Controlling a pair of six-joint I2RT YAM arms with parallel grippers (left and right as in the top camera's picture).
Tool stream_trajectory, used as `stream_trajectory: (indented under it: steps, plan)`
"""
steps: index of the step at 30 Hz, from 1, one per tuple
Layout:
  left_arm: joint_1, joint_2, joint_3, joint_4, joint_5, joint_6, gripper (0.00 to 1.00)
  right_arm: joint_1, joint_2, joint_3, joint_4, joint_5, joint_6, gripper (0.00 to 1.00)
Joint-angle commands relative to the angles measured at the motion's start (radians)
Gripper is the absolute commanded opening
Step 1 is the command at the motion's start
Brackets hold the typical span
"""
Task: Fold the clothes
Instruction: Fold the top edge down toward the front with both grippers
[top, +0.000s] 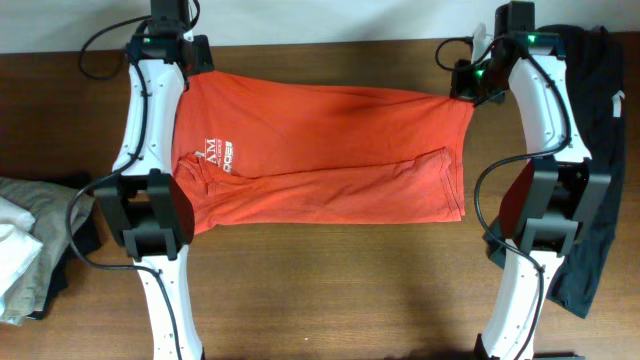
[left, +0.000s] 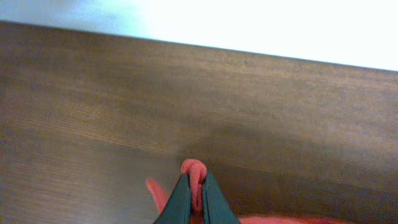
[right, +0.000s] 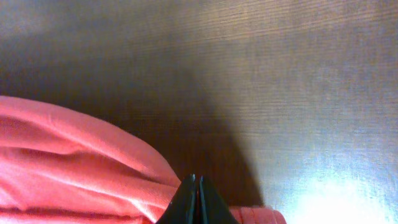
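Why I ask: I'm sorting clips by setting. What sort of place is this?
Likely a robotics lab bench for laundry practice: two robot arms at a wooden table, left hand and right hand pinching an orange T-shirt, other garments heaped at both sides.

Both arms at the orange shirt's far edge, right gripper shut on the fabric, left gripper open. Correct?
Not quite: the left gripper isn't open. The left wrist view shows it shut on a bunched bit of the orange shirt. The rest holds: both arms at the far edge, right gripper shut on the fabric.
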Motion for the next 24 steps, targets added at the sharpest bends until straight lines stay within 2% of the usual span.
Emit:
stream_trajectory:
  steps: [1, 8, 15, 20, 24]
  plan:
    - [0.003, 0.003, 0.068, -0.09, -0.011, 0.005, 0.01, -0.001, -0.037, 0.024, -0.047, 0.023, -0.016, 0.04]
    - [0.002, 0.003, 0.144, -0.332, 0.113, 0.005, 0.01, -0.001, -0.122, 0.028, -0.153, 0.027, -0.027, 0.04]
    - [-0.005, -0.032, 0.157, -0.421, 0.13, 0.006, 0.01, 0.001, -0.137, -0.047, -0.224, 0.027, -0.039, 0.04]
    - [-0.019, -0.042, 0.157, -0.43, 0.163, 0.006, 0.01, 0.001, -0.198, -0.198, -0.129, 0.024, -0.034, 0.05]
    - [-0.066, -0.094, 0.157, -0.406, 0.076, 0.006, 0.01, 0.021, -0.344, -0.334, -0.003, 0.111, -0.011, 0.04]
